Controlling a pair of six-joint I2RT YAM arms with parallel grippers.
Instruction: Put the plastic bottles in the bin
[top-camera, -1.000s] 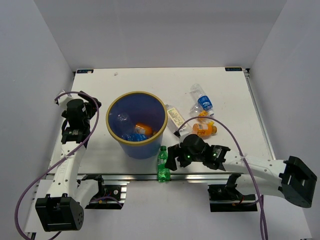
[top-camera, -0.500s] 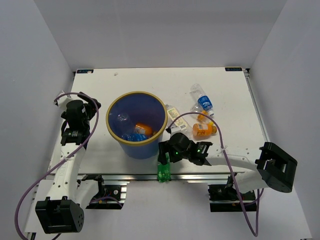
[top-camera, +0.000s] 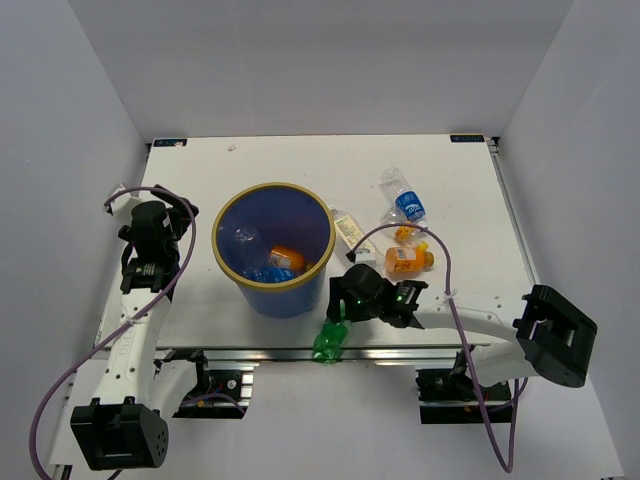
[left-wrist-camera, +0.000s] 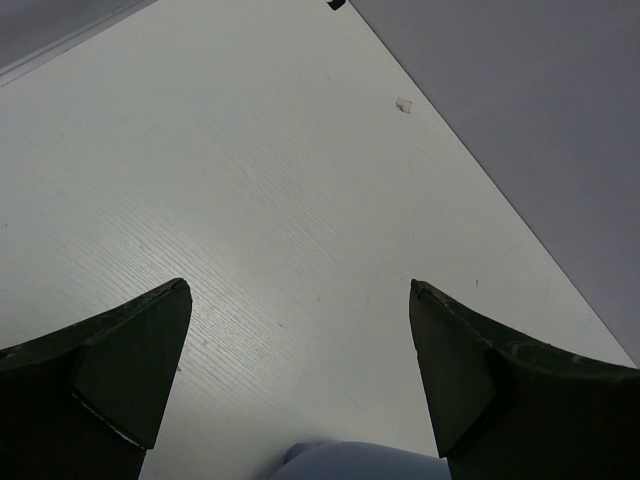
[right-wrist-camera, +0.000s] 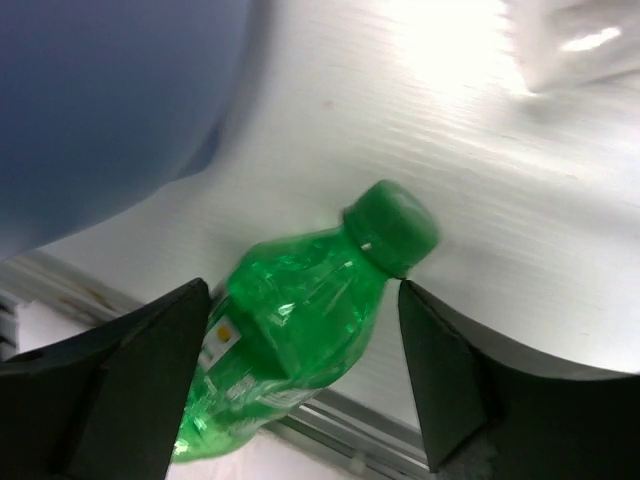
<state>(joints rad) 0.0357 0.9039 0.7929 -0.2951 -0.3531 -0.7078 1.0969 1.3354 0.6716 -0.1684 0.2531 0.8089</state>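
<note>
The blue bin (top-camera: 222, 262) with a tan rim stands left of centre and holds an orange bottle (top-camera: 285, 257) and other bottles. The green bottle (top-camera: 330, 341) lies tilted over the table's near edge; in the right wrist view (right-wrist-camera: 295, 330) it sits between my open jaws, its cap (right-wrist-camera: 390, 226) by the right fingertip. My right gripper (top-camera: 340, 312) (right-wrist-camera: 302, 287) is open around it. On the table lie a clear bottle with a yellowish label (top-camera: 349, 232), a clear bottle with a blue label (top-camera: 403, 200) and an orange bottle (top-camera: 408, 259). My left gripper (top-camera: 152, 218) (left-wrist-camera: 300, 290) is open and empty over bare table.
The metal rail (top-camera: 400, 352) runs along the table's near edge, under the green bottle. The bin's blue wall (right-wrist-camera: 100, 110) is close on the right gripper's left. A small orange item (top-camera: 405, 236) lies between the blue-label and orange bottles. Grey walls enclose the table.
The green bottle lay across the near edge and has turned askew. My right gripper moved down to it, jaws around it. The left arm barely moved.
</note>
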